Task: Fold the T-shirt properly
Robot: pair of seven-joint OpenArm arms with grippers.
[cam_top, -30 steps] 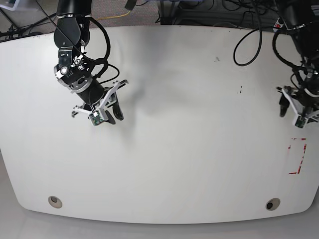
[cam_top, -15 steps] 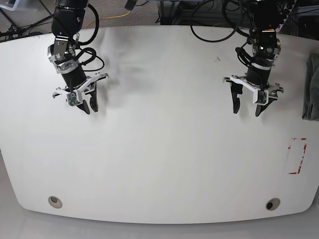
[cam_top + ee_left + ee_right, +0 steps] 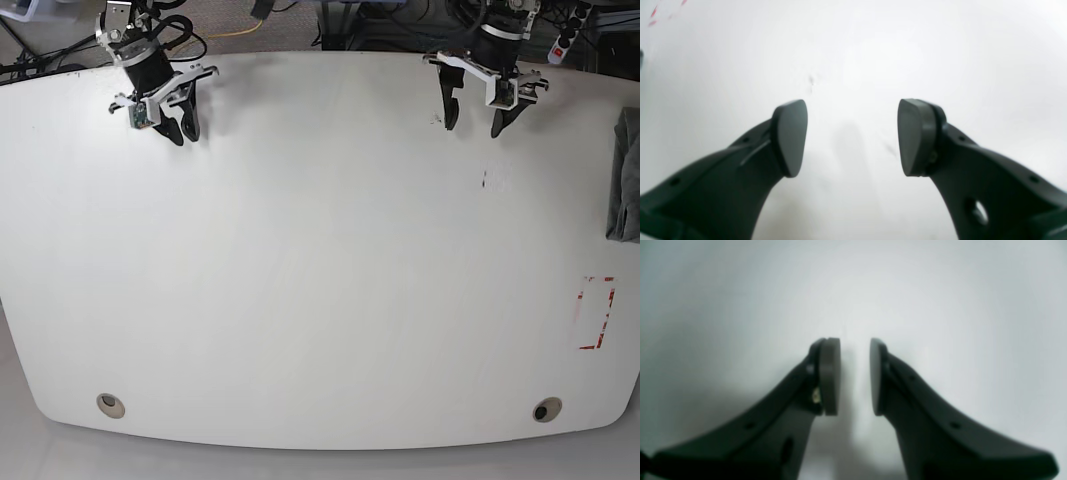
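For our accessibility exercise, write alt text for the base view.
A white table seen from above, with the grey T-shirt folded at its right edge. Both the left gripper and the right gripper hang empty near the far edge, jaws parted.

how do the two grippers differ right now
The left gripper has its jaws spread wide; the right gripper shows only a narrow gap. In the base view the left gripper hangs at the table's far right, nearer the folded T-shirt; the right gripper is at the far left. Both are empty, over bare table.
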